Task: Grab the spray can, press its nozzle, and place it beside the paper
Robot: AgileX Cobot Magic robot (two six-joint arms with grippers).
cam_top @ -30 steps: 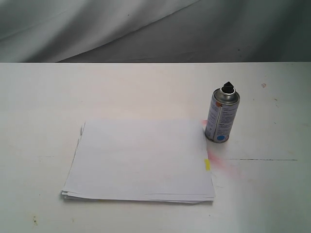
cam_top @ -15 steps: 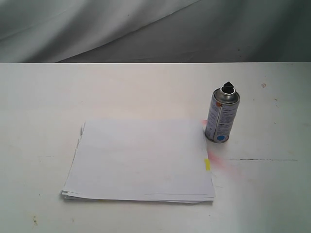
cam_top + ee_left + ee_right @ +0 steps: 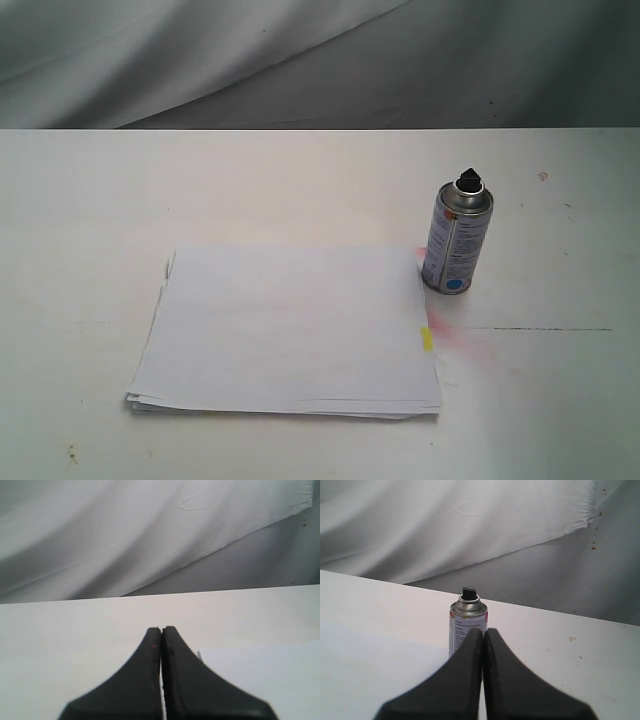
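The silver spray can (image 3: 457, 242) stands upright on the white table, just off the far right corner of the paper (image 3: 288, 328), its black nozzle (image 3: 468, 181) on top. A yellow tab (image 3: 426, 339) marks the paper's right edge. No arm shows in the exterior view. In the right wrist view my right gripper (image 3: 483, 630) is shut and empty, with the spray can (image 3: 466, 625) and nozzle (image 3: 468, 593) standing a short way beyond its tips. My left gripper (image 3: 161, 628) is shut and empty in the left wrist view, a corner of the paper (image 3: 265, 675) beside it.
Pink spray stains (image 3: 462, 340) mark the table (image 3: 300, 180) beside the tab and near the can's base. A grey cloth backdrop (image 3: 300, 60) hangs behind the table's far edge. A thin dark line (image 3: 540, 329) runs across the tabletop at the right.
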